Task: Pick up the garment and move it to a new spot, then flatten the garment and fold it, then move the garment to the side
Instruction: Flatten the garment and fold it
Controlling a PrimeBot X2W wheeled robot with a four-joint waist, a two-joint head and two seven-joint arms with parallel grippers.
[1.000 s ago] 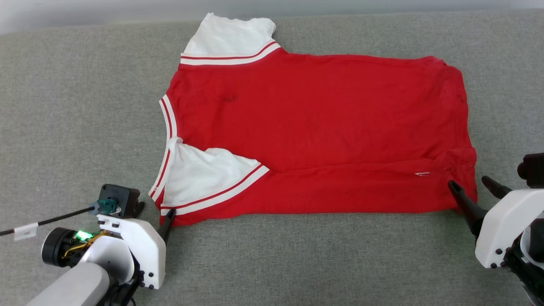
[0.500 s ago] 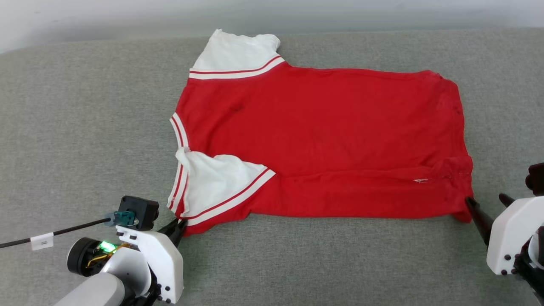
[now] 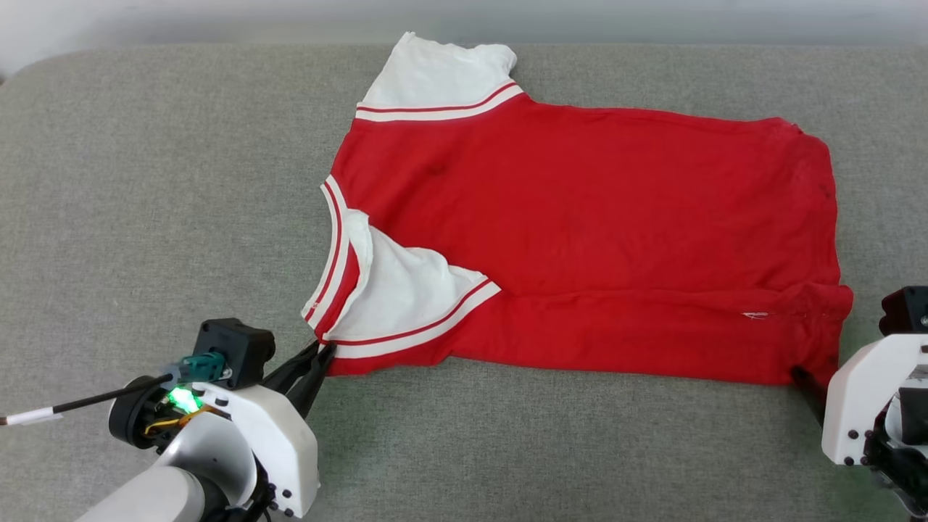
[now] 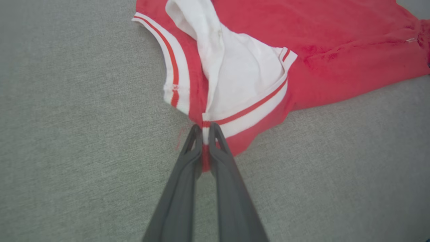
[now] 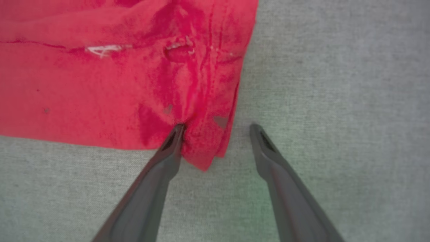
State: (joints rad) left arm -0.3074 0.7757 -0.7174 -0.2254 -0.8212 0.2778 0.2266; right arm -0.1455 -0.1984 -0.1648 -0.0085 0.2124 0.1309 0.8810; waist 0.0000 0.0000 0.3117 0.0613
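The garment (image 3: 580,217) is a red T-shirt with white sleeves, spread on a grey cushioned surface (image 3: 145,181) with its collar to the left. Its near side is folded over, with the near sleeve (image 3: 406,290) lying on top. My left gripper (image 3: 324,353) is shut on the garment's near left corner; in the left wrist view its fingers (image 4: 205,129) pinch the striped trim of the garment (image 4: 336,33). My right gripper (image 3: 812,380) is open at the near right hem corner. The right wrist view has that gripper (image 5: 217,129) with one fingertip against the garment (image 5: 84,84) and the other on bare surface.
The grey surface runs wide to the left of the shirt and in front of it (image 3: 544,449). Its back edge meets a pale wall (image 3: 217,22) just beyond the far sleeve (image 3: 442,72). A black cable (image 3: 58,409) trails from my left wrist.
My left gripper has shut on the garment's near left corner, and the collar side there has bunched up a little. The head camera has shifted. The right gripper stays open at the hem corner.
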